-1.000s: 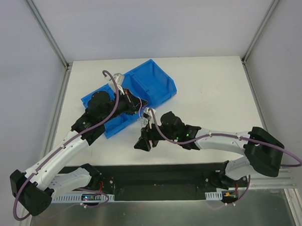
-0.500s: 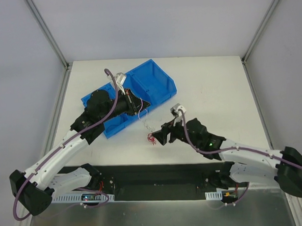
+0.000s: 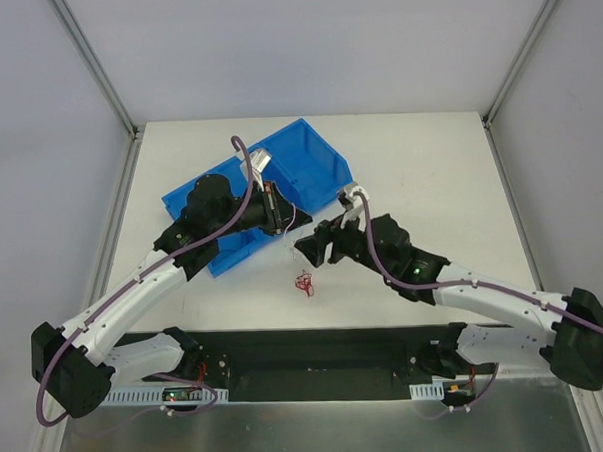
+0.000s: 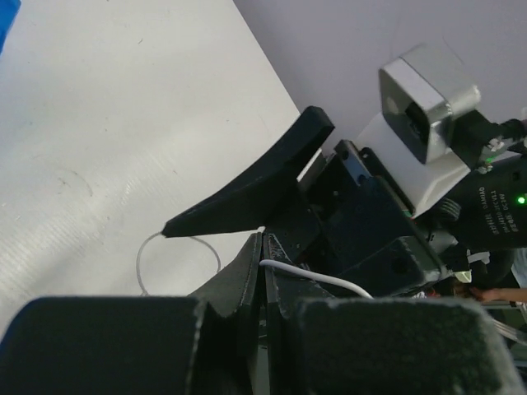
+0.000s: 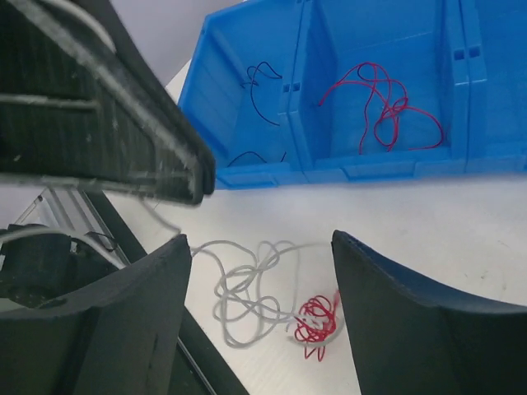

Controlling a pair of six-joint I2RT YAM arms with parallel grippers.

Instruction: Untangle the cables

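My left gripper [image 3: 284,215] is shut on a thin white wire [image 4: 317,278], held above the table in front of the blue bin [image 3: 313,150]. The white wire [image 5: 247,288] runs down in loose loops to a small red wire tangle [image 5: 317,317] lying on the table [image 3: 304,282]. My right gripper [image 3: 307,248] is open and empty just right of the left one, its fingers [image 5: 140,304] apart above the loops and the red tangle. The bin holds a loose red wire [image 5: 387,107] and a black wire [image 5: 259,82].
The blue bin [image 5: 461,164] has several compartments and lies at the back left of the white table [image 3: 430,180]. The black rail at the table's near edge [image 3: 317,350] is close below the tangle. The two grippers are nearly touching.
My right gripper has released and swung right, then up toward the left gripper, now open. My left gripper has moved slightly to the right with the white wire. The red tangle now lies exposed.
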